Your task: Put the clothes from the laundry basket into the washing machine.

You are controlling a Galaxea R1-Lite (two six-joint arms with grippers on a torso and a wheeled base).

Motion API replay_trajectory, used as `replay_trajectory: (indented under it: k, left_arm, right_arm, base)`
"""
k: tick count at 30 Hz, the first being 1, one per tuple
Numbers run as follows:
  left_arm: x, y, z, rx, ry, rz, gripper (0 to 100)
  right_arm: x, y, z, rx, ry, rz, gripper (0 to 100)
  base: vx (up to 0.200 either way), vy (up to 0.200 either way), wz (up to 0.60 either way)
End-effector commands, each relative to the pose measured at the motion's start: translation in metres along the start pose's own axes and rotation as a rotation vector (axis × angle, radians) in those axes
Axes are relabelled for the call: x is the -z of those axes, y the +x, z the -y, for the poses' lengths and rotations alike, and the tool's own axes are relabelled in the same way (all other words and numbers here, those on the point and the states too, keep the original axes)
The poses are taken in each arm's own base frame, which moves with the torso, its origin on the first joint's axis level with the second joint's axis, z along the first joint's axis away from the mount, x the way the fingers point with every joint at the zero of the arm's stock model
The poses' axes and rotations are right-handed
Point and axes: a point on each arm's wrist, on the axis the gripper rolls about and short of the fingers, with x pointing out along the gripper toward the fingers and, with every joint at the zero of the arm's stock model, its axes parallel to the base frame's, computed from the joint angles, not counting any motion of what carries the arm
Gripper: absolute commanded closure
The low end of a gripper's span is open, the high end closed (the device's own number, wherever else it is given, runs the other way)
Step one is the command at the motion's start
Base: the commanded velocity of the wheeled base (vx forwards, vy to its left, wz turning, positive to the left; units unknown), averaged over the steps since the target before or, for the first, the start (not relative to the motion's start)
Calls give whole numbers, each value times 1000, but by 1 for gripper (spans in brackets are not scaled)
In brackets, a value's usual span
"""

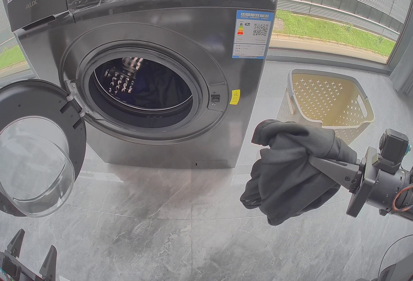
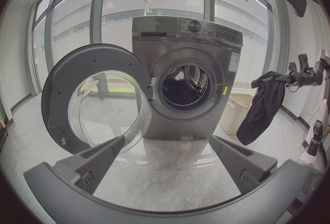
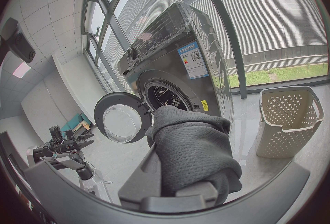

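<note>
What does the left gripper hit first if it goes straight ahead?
Most likely the washing machine, low on its front; bare floor lies between. The open door hangs close beside that line, so a finger of the left gripper might clip its rim first. Depth is unclear.

The washing machine [image 1: 150,27] was metallic grey, with a blue-and-white label [image 1: 254,34] and a yellow sticker [image 1: 234,97]. The laundry basket [image 1: 329,99] was cream, patterned with star-shaped cut-outs. The garment [image 1: 288,170] was dark grey. The floor [image 1: 172,230] was grey, faintly veined.
</note>
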Motion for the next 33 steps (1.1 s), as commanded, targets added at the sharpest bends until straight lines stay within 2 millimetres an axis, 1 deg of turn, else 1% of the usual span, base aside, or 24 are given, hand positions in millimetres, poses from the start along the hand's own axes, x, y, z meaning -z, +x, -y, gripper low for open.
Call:
replay_trajectory:
  k: [1,6,15,21,30,33]
  left_arm:
    - [4,0,0,1,-1,-7,0]
    - [4,0,0,0,-2,-6,0]
    - [4,0,0,0,-1,-6,0]
    - [5,1,0,-1,-1,-8,0]
    - [4,0,0,0,-1,-6,0]
    - [4,0,0,1,-1,-7,0]
  right_arm:
    - [-3,1,0,-1,2,9,100]
    - [-4,1,0,3,1,16,100]
    - [-3,2,0,4,2,10,100]
    - [-3,2,0,4,3,10,100]
    - [1,6,1,6,24,-12,100]
    - [1,7,1,8,26,-11,100]
  base:
    - [0,200,0]
    - [0,200,0]
    - [0,0,0]
    - [-200,0,0]
    - [0,0,0]
    - [0,200,0]
